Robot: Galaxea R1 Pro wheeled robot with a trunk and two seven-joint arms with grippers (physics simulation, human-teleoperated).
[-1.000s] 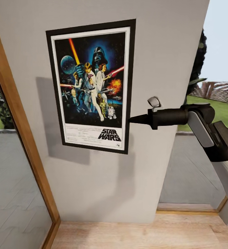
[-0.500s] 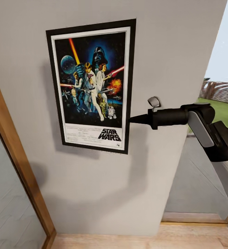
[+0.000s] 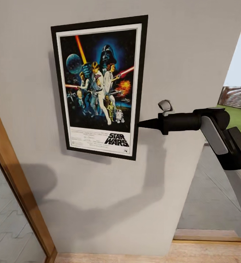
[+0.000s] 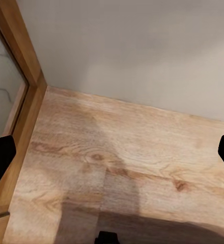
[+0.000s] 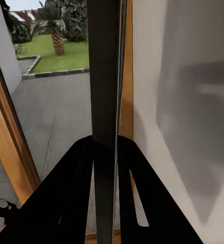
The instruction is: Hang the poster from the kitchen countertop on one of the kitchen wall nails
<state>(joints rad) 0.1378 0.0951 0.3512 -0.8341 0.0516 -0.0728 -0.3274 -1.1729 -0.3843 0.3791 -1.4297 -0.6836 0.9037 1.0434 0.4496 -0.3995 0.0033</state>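
Head view: the poster (image 3: 100, 86) is upright against a pale grey wall (image 3: 186, 47), portrait way up, thin black frame, white border, "STAR WARS" title at the lower right of the artwork. It casts a soft shadow on the wall below and to its left. Right gripper (image 3: 139, 125) reaches in from the right, level, its dark fingers coming to a point right at the poster's right frame edge, low on that side. Right arm (image 3: 222, 140) is black and grey behind it, with a small grey tab sticking up near the gripper body.

Right wrist view — the poster's dark frame edge (image 5: 104, 76) runs straight between the two black fingers (image 5: 71, 188), which are closed in against it from both sides; gripper is pinching the frame. Grey wall sits beside it, with a wooden door frame (image 5: 5, 137), paving and a lawn with plants beyond.

Left wrist view: left gripper fingertips (image 4: 0, 160) show as black shapes at opposite edges of the picture — spread wide, nothing between them. Below them a wooden floor (image 4: 127, 157) meets the grey wall, a wooden frame post (image 4: 20, 56) at the corner.

Whether the poster hangs on a nail I cannot tell.
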